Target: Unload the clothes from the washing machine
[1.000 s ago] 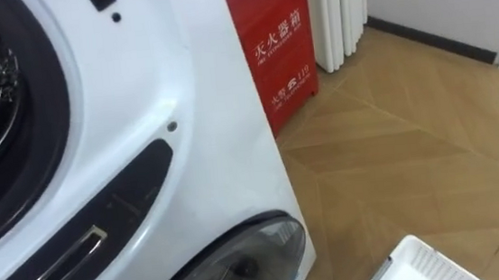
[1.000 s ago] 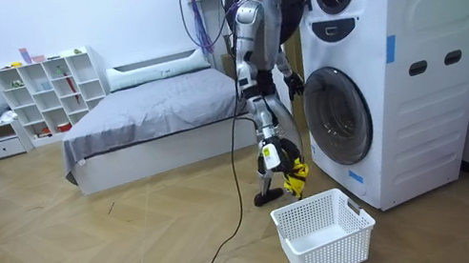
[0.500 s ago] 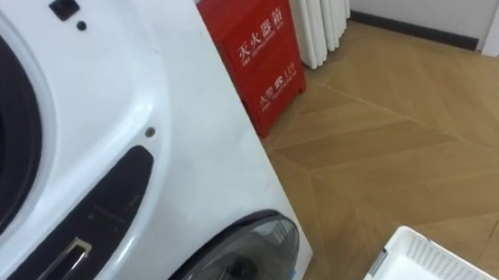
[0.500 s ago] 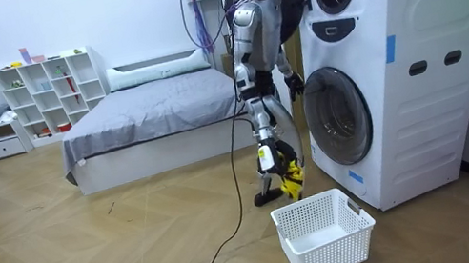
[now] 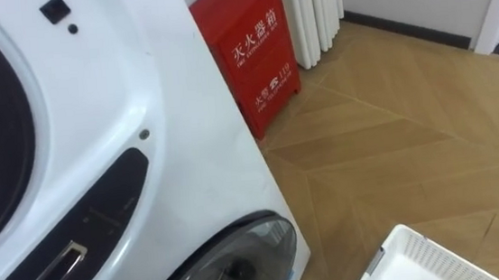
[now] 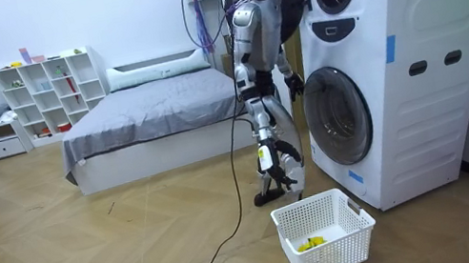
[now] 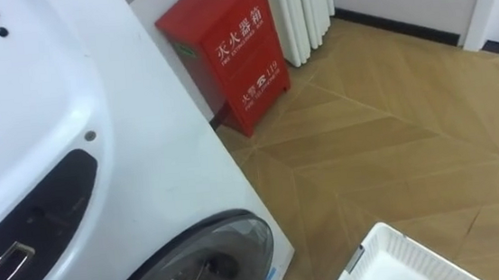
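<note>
Our right hand (image 6: 283, 164) hangs low beside the legs, empty, fingers loosely spread. The yellow cloth (image 6: 311, 244) lies in the white basket (image 6: 343, 250) on the floor before the washing machine (image 6: 426, 117). Our left hand (image 6: 293, 87) hovers near the lower door; it is open.

The washing machine (image 5: 170, 165) has a smooth, glossy white casing. Its lower door (image 5: 245, 249) is dark, shiny glass; the drawer handle (image 5: 49, 278) above that looks like bright metal. Beside the machine the red cabinet (image 5: 255, 49) is smooth and painted. The floor (image 5: 413, 144) is satin wood parquet. Before the machine, the basket (image 6: 334, 259) is white latticed plastic, holding yellow cloth (image 6: 311, 244).
</note>
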You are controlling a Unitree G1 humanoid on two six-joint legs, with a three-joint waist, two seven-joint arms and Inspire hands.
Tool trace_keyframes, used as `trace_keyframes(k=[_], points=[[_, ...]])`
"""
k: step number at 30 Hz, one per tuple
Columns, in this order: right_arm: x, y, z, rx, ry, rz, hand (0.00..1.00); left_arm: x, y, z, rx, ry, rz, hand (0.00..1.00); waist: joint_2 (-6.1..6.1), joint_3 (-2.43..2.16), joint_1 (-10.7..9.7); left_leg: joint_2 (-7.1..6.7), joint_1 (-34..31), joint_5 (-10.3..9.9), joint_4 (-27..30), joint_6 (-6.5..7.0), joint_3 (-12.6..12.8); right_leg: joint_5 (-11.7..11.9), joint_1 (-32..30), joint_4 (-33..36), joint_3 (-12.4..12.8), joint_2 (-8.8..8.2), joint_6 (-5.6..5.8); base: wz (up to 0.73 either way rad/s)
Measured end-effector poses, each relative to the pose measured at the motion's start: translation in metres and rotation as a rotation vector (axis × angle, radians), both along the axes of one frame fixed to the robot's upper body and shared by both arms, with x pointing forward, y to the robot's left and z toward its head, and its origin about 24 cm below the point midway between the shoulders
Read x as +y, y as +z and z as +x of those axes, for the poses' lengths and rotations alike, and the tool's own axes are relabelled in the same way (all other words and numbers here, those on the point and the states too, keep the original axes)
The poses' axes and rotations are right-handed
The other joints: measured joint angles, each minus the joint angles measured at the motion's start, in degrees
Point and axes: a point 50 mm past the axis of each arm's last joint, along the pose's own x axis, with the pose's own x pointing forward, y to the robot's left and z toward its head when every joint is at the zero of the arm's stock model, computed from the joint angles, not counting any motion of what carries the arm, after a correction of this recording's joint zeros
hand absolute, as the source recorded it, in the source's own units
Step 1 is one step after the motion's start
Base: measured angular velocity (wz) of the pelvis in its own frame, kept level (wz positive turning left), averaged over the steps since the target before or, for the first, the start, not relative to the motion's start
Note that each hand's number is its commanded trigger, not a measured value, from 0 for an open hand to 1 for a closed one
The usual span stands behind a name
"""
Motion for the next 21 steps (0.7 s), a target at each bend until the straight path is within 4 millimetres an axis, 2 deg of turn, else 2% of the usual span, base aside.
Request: trace_keyframes(k=[13, 15, 17, 18, 19, 21], points=[[-0.001, -0.003, -0.011, 0.023, -0.006, -0.003, 0.00, -0.001, 0.000, -0.009, -0.013, -0.004, 0.012, 0.00, -0.61, 0.22, -0.89, 0.32, 0.01, -0.15, -0.09, 0.21, -0.96, -0.32, 0.29, -0.01, -0.85, -0.59, 0.23, 0.04], [-0.002, -0.003, -0.013, 0.029, -0.009, -0.005, 0.00, -0.002, 0.000, -0.009, -0.021, -0.006, 0.010, 0.00, -0.81, 0.17, -1.21, 0.41, 0.03, -0.16, -0.06, 0.26, -1.70, -0.39, 0.72, 0.02, -1.72, -1.00, 0.21, 0.17], [-0.002, -0.006, -0.021, 0.049, -0.013, -0.004, 0.00, -0.001, 0.001, -0.010, -0.032, -0.007, 0.011, 0.00, -1.30, 0.15, -1.35, 0.64, 0.54, -0.15, -0.04, 0.26, -2.58, -0.53, 1.76, -0.26, -2.57, -1.22, 0.18, 0.26], [-0.002, -0.007, -0.025, 0.063, -0.016, -0.003, 0.00, -0.001, 0.002, -0.012, -0.043, -0.013, 0.008, 0.00, -1.80, 0.30, -1.51, 0.75, 1.10, -0.15, -0.13, 0.25, -3.02, -0.63, 2.46, -0.40, -3.20, -1.38, 0.09, 0.18], [-0.003, -0.009, -0.030, 0.077, -0.027, 0.002, 0.00, -0.001, 0.002, -0.014, -0.050, -0.017, 0.008, 0.00, -2.38, 0.06, -1.51, 0.80, 1.47, -0.15, -0.20, 0.24, -3.51, -1.04, 2.91, -0.31, -3.42, -1.44, 0.16, 0.19], [-0.005, -0.012, -0.042, 0.103, -0.050, 0.009, 0.00, -0.001, 0.003, -0.015, -0.053, -0.021, 0.006, 0.00, -3.07, 0.13, -1.15, 0.94, 2.35, -0.14, -0.40, 0.20, -4.46, -1.41, 4.08, -0.39, -5.14, -1.98, -0.09, 0.28]])
